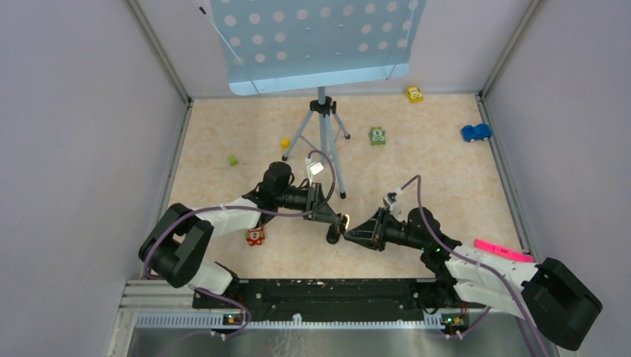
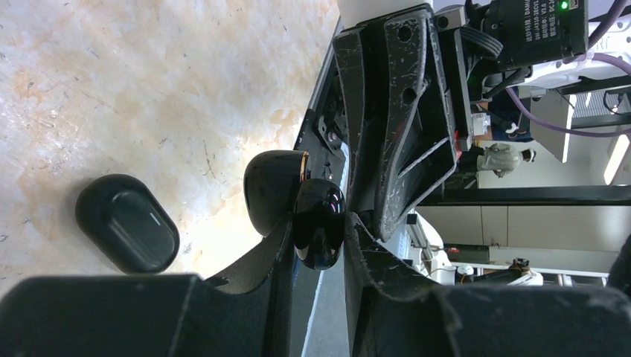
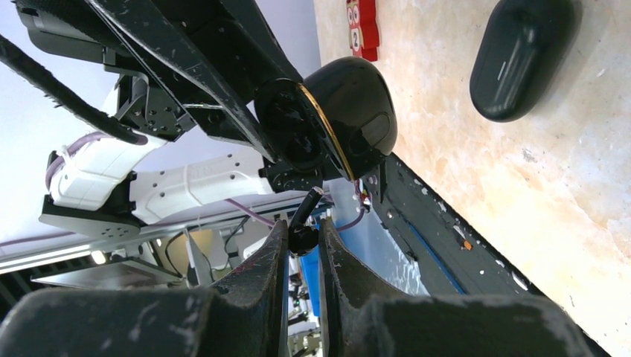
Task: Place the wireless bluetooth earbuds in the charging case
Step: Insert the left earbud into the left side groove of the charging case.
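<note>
My left gripper [image 1: 338, 222] is shut on the charging case [image 2: 318, 230], a glossy black oval held well above the table. Its hinged lid [image 2: 274, 186] stands open and shows a gold rim. In the right wrist view the open case [image 3: 350, 119] hangs directly ahead, its cavity facing my right gripper [image 3: 303, 227]. That gripper is shut on one small black earbud [image 3: 303, 236], whose stem points up toward the case. From above, the right gripper [image 1: 356, 230] almost meets the left one tip to tip. No other earbud is in view.
A matte black oval pod [image 1: 333, 236] lies on the table under the grippers, also visible as the pod [image 2: 126, 223]. A red number block [image 1: 255, 236] sits by the left arm. A tripod [image 1: 324, 137] stands behind, and a blue car [image 1: 476, 132] and green block [image 1: 378, 136] lie farther back.
</note>
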Tool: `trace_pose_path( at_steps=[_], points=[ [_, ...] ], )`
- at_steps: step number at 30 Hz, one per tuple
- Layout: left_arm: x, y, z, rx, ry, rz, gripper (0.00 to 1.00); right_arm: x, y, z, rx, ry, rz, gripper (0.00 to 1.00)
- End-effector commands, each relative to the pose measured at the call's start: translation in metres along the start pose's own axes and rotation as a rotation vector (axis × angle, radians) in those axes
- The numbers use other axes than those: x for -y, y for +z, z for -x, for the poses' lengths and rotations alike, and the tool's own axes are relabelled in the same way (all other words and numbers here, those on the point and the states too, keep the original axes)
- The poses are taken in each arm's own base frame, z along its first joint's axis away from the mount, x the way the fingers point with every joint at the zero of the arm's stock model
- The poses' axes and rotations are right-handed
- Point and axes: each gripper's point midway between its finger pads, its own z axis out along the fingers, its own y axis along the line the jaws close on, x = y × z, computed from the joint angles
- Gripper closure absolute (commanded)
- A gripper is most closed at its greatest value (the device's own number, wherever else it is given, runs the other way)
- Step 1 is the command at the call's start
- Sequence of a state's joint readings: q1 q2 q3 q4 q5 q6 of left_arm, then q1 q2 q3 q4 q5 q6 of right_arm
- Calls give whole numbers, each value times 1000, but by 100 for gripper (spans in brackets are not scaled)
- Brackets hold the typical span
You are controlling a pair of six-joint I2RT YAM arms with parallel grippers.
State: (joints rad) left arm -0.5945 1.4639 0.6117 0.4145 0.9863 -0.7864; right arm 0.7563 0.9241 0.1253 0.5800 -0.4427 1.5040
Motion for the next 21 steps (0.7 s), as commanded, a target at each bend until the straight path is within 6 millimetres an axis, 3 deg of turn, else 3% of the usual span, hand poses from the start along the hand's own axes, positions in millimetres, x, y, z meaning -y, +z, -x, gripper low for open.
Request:
trace_pose_path(
  at_steps=[1, 13, 21],
  points=[
    [21, -2, 13, 33, 101, -41, 100, -21, 3, -3, -15, -34, 45, 100],
    [25, -5, 11, 37, 122, -57, 100, -18, 11, -4, -40, -40, 29, 100],
    [20, -6, 5, 22, 121, -39, 100, -28, 14, -2, -34, -43, 67, 100]
  ],
)
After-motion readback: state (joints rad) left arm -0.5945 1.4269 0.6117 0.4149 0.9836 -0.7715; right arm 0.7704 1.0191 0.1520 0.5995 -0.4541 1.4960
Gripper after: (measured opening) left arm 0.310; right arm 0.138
